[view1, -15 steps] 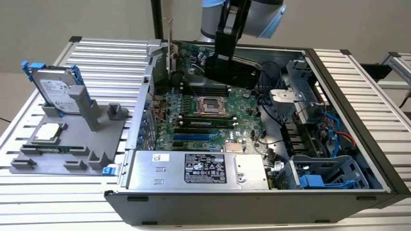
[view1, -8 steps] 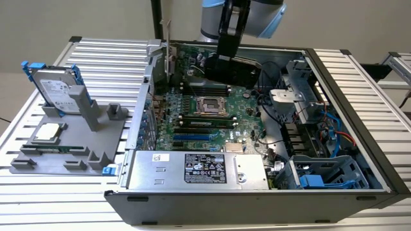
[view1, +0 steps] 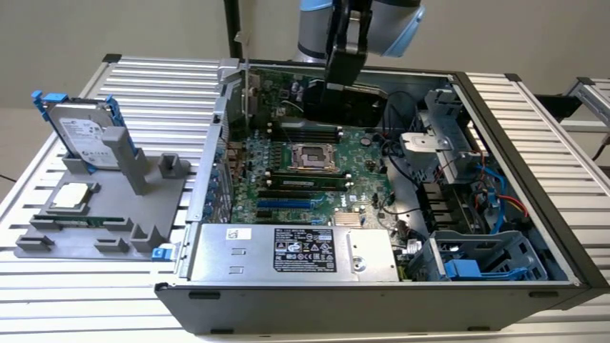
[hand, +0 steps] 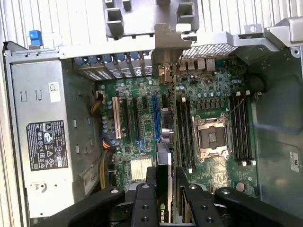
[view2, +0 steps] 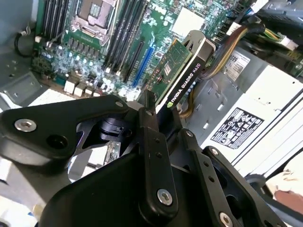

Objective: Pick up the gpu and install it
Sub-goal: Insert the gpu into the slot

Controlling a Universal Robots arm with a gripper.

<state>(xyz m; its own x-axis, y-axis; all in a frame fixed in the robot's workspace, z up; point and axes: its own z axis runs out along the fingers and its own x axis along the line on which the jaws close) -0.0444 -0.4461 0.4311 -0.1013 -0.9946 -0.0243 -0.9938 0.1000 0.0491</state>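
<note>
Exterior view: the arm's gripper (view1: pixel 343 84) hung over the far half of an open computer case (view1: pixel 362 307), its fingers closed on the gpu (view1: pixel 348 107). The card was clear above the motherboard (view1: pixel 315 179), beyond the CPU socket (view1: pixel 310 153). It was well apart from the gray parts fixture (view1: pixel 105 214) on the exterior view's left, where a hard drive with blue rails (view1: pixel 86 136) stood upright.

By the look of it the pick-up was done and the install was the step in hand, since the card was in the air and seated in no slot.

In the second wrist view the gripper (view2: pixel 163 113) pinched one end of the gpu (view2: pixel 182 71), which reached out, tilted, above the expansion slots, a blue slot (view2: pixel 142 66) among them. The card appeared thin and rectangular, with green circuit board on one face and a black cooler shroud with pale lettering on the other. Its metal bracket could be made out.

In the first wrist view the gpu (hand: pixel 164 198) ran edge-on between the fingers (hand: pixel 144 203), roughly parallel to the slots. Seating it would likely call for squaring its lower edge over one long slot, bracket end toward the case's rear wall, then a straight, even press. A skewed descent could catch neighbouring parts.
</note>
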